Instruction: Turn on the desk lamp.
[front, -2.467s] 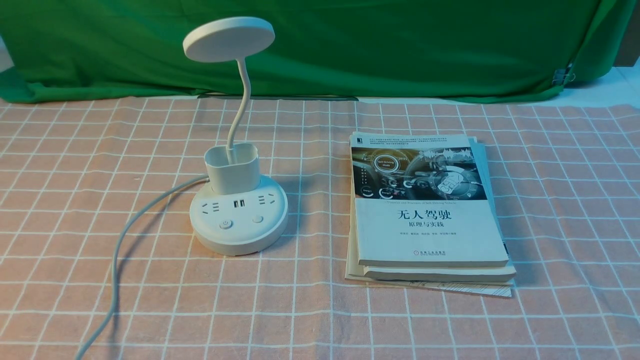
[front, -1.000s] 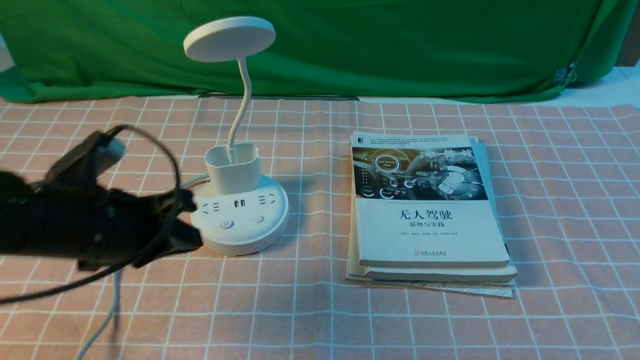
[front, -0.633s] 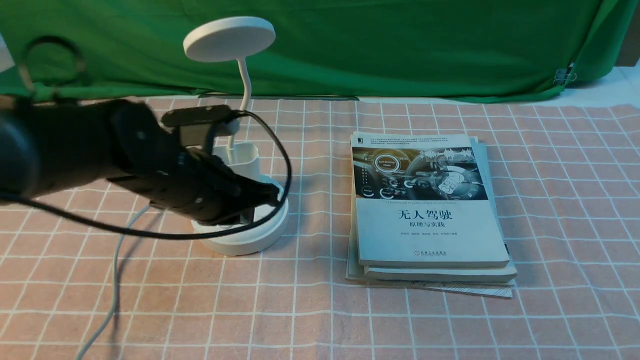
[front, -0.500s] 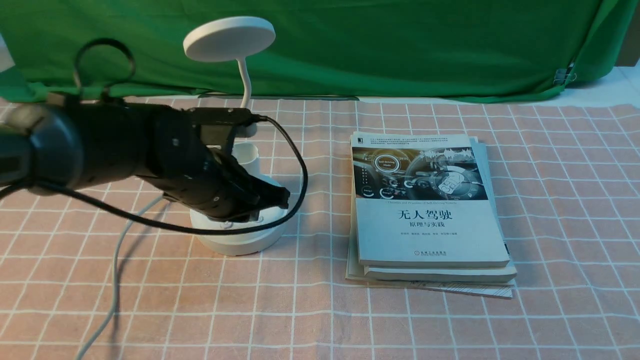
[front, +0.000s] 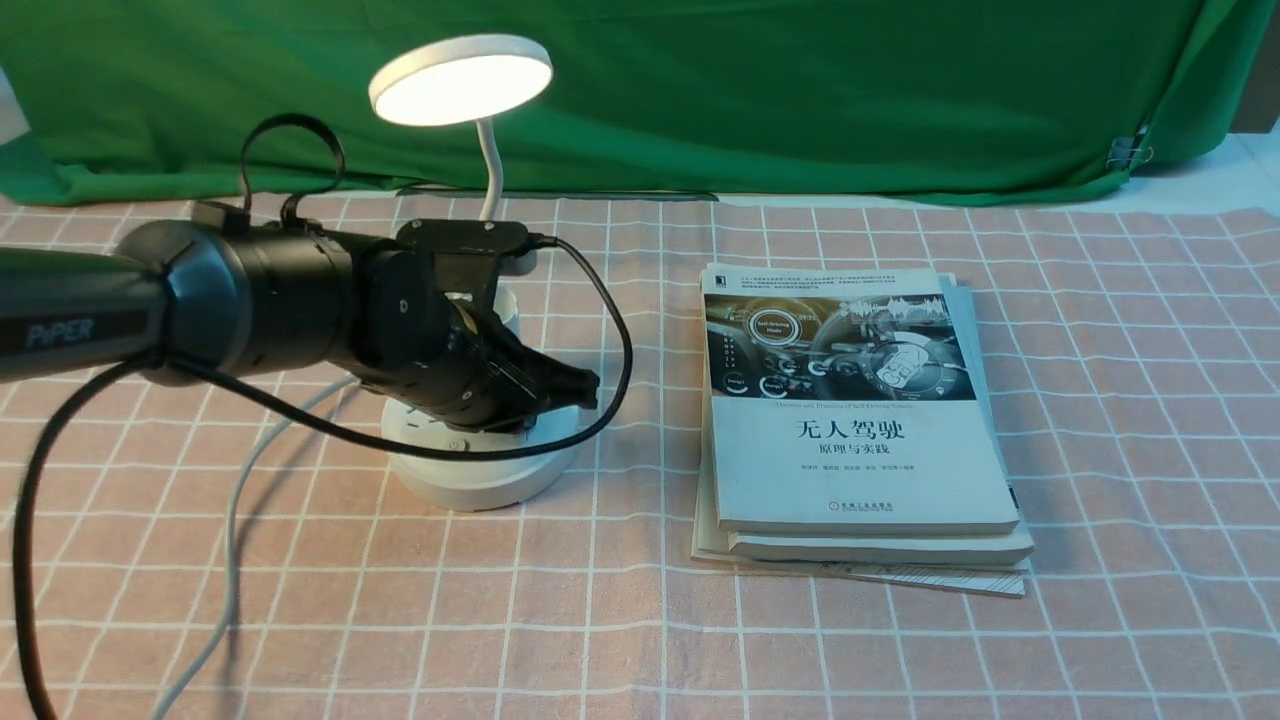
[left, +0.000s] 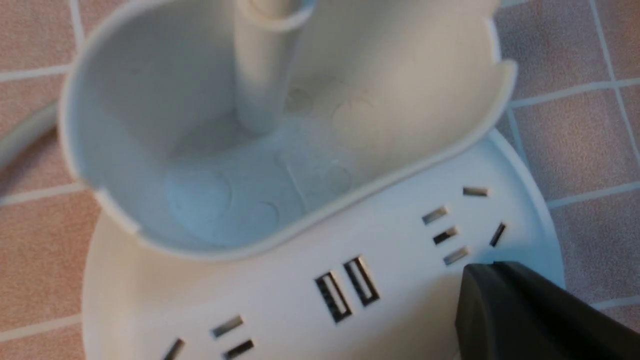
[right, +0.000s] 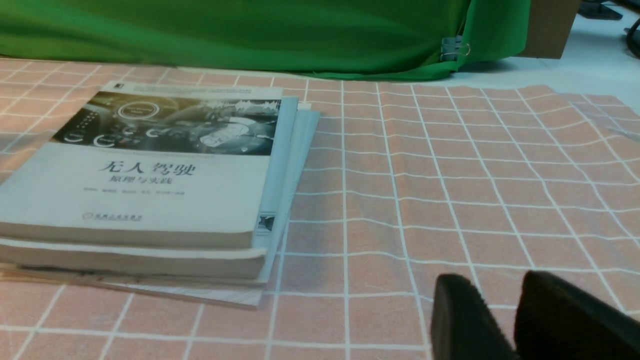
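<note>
Checked tablecloth, pinkish, white-lined, green curtain along its far edge.

Item: left gripper, black, tilted down over the lamp's round base; its fingers are closed.

Item: desk lamp, white, upright on the left half of the cloth, between near and far edges; disc head glowing.

Item: cord, running to the near edge, left of the lamp.

Item: books, stacked right of the cloth's middle.

Item: right gripper, near the cloth's right side, fingertips apart, nothing between them.

Status: lamp lit, so the task looks done; what remains, I judge, is lifting the left arm away without a second press.

Obscured: the right-hand button and the contact point, behind gripper and cable; the left gripper's fingers, mostly cropped in its wrist view; the right gripper, blurred and cut off.
</note>
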